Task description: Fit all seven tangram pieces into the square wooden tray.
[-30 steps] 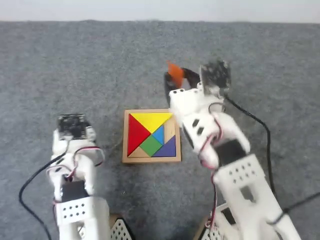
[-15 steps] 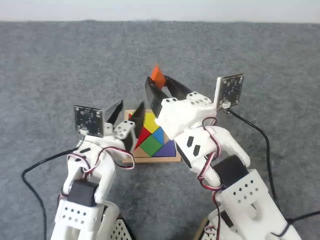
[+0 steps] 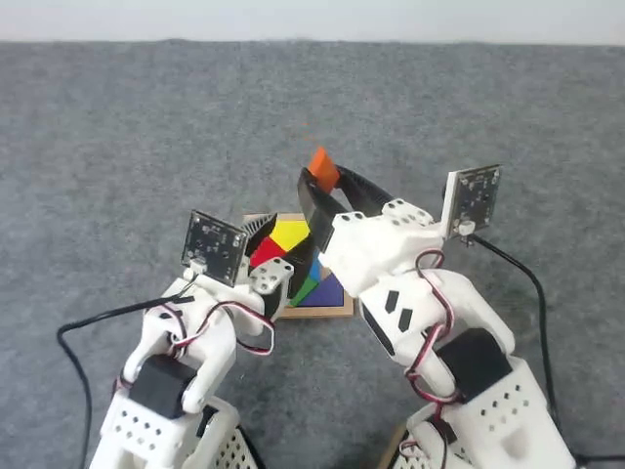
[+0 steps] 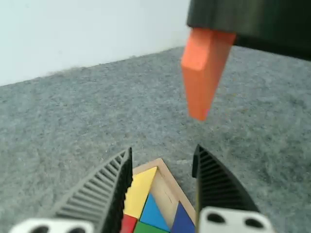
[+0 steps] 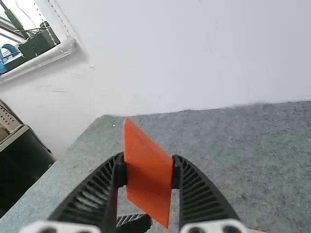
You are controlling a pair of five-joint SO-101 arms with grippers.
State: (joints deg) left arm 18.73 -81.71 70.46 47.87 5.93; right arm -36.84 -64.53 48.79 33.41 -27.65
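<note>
Surface (image 3: 117,147): grey, felt-like, carrying the square wooden tray (image 3: 327,312).

Left arm (image 3: 195,342): stands at the near-left corner of the tray. Left jaws are open, holding nothing, and hang over the tray's left half. In the left wrist view they straddle the tray (image 4: 167,187), one black toothed finger on either side of its far corner.

Tray contents, left to right:
- red piece (image 3: 266,252) against the left side, partly covered by the left jaws
- yellow piece (image 3: 289,233) along the far edge, touching the red one; it also shows in the left wrist view (image 4: 138,191)
- green piece (image 3: 307,287) near the tray's middle
- blue piece (image 4: 153,213) just beside the yellow one
- purple piece (image 3: 329,290) in the near-right corner, also in the left wrist view (image 4: 184,221)
- a strip of bare wood lies between the coloured pieces and the tray's right rim

I cannot tell from these views whether more pieces sit under the arms.

Right arm (image 3: 420,303): leans in from the near-right side of the tray. Right jaws are clamped on the orange piece (image 3: 322,168), a flat slab pinched by two opposite edges. The piece is held in the air above the tray's far edge, well clear of the wood. From the left wrist view it hangs edge-down (image 4: 204,68) above the tray's far corner.
</note>
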